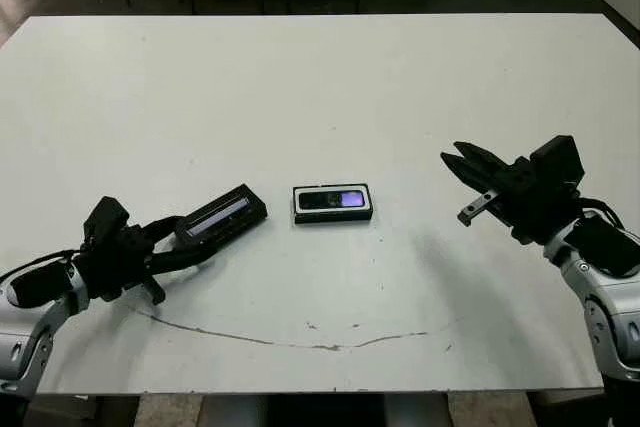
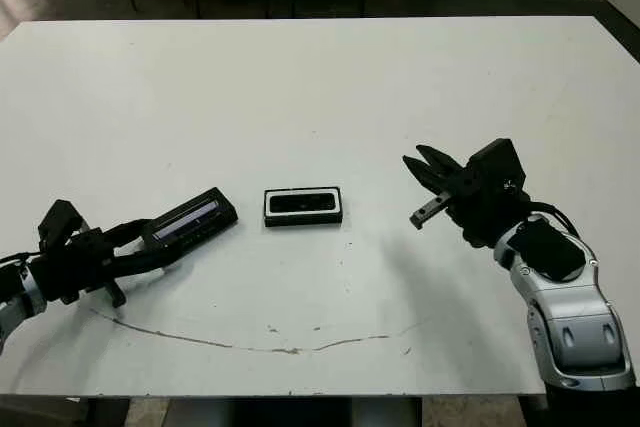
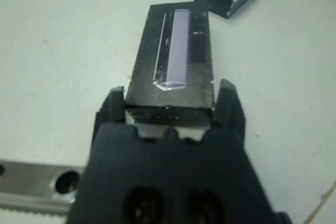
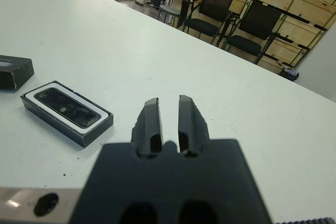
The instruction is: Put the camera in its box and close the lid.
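The box (image 1: 333,216) sits at the table's middle, and the camera (image 1: 335,199) lies inside it with its glossy bluish-purple face up. To its left the lid (image 1: 222,215) lies at a slant, silvery strip up, one end toward the box. My left gripper (image 1: 178,238) is shut on the lid's other end; in the left wrist view its fingers (image 3: 224,98) press both sides of the lid (image 3: 176,56). My right gripper (image 1: 455,155) hovers right of the box, shut and holding nothing, a short gap away from the box (image 4: 79,129).
A thin dark scratch (image 1: 300,342) runs across the white table (image 1: 320,87) near its front edge. Chairs (image 4: 215,9) and wooden crates stand beyond the far edge. Bare table lies between the box and the right arm.
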